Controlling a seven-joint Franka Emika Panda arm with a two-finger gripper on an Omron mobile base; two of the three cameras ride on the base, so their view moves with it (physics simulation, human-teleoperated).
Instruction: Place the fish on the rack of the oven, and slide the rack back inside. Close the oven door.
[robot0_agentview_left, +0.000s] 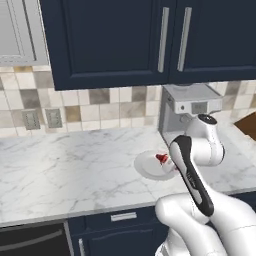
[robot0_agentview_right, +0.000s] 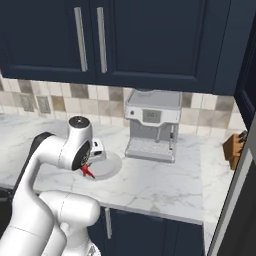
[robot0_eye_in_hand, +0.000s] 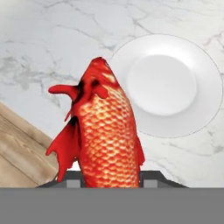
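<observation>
Both fingertips of the gripper (robot0_eye_in_hand: 109, 175) clamp the fish (robot0_eye_in_hand: 103, 131) above the plate (robot0_eye_in_hand: 168, 85).

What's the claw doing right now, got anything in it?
Claw: closed on the fish, held above the counter beside the white plate.

A white marble counter (robot0_agentview_left: 65, 170) was seen beneath navy wall cabinets (robot0_agentview_left: 110, 40) fitted with upright silver handles (robot0_agentview_left: 163, 39). A backsplash (robot0_agentview_left: 90, 107) of beige, tan and grey tiles was set with two outlets (robot0_agentview_left: 42, 119). Navy drawers (robot0_agentview_left: 120, 220) were ranged below, and wood flooring (robot0_eye_in_hand: 22, 153) was visible.
</observation>
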